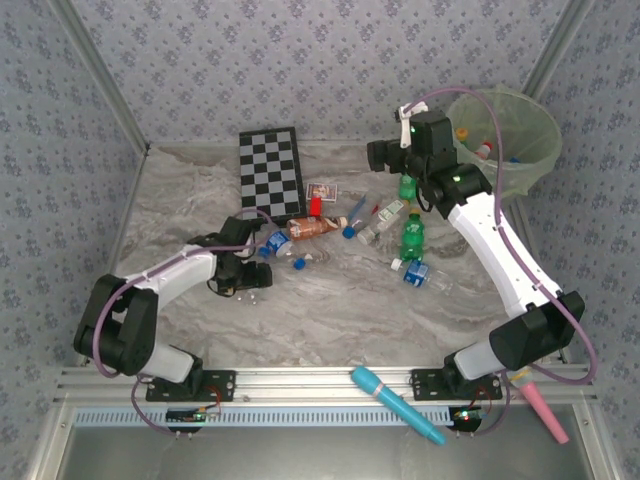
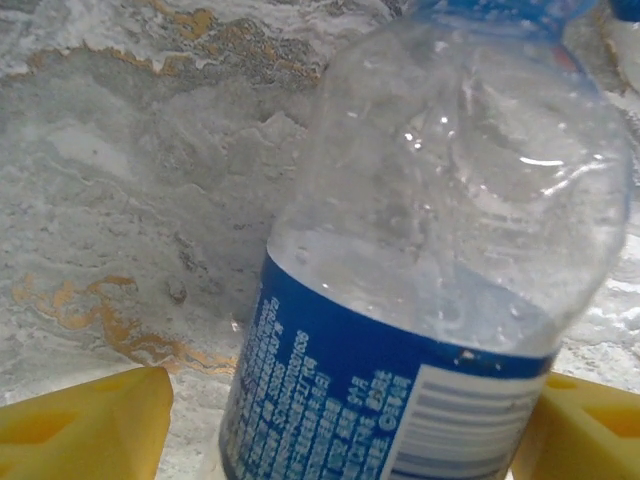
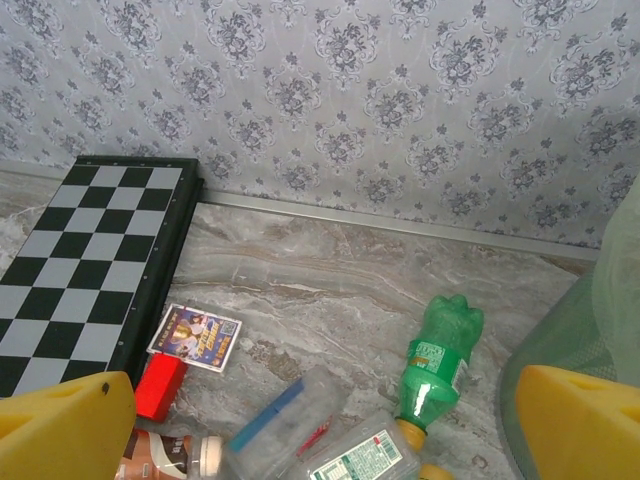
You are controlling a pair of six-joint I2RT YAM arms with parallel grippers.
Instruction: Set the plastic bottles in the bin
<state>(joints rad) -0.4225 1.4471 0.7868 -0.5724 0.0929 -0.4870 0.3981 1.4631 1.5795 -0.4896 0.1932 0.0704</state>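
Plastic bottle (image 2: 440, 260) between left fingers (image 2: 85, 430)

Plastic bottles (image 1: 412, 237) at the middle of the table (image 1: 350, 310), chessboard (image 1: 271, 172) behind them, bin (image 1: 532, 165) at far right.

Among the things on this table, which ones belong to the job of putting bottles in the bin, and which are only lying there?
For the job:
- clear bottle with blue label
- green soda bottle
- brownish bottle
- bin

Just lying about:
- chessboard
- red block
- picture card
- blue stick
- pink stick
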